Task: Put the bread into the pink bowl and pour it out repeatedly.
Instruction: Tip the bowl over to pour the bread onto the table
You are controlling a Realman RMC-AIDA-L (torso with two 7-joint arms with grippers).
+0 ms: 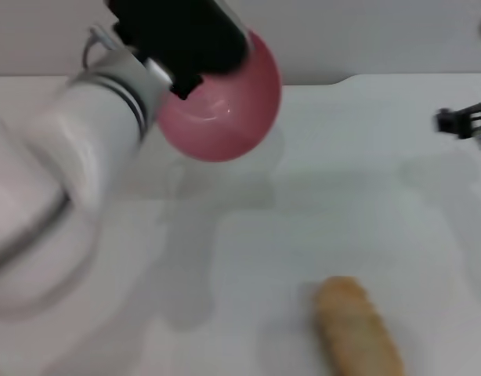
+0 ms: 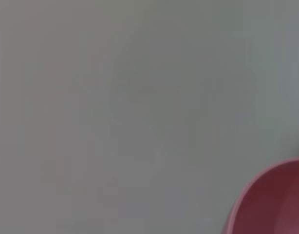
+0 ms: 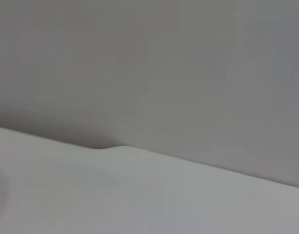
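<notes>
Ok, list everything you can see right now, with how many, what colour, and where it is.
pink bowl: one, pink, held up above the far left part of the table, tipped on its side; nothing visible inside it.
bread: one, orange-tan, lying on the near right part of the table, apart from the bowl.
table: one, white, spanning the scene below a grey wall.
left gripper: one, black on a white arm, at the bowl's upper rim.
right gripper: one, black, at the far right edge, away from both items.

Before me lies a white table (image 1: 248, 258), its far edge notched, meeting a plain grey wall (image 3: 154, 63); soft shadows fall across it.
</notes>
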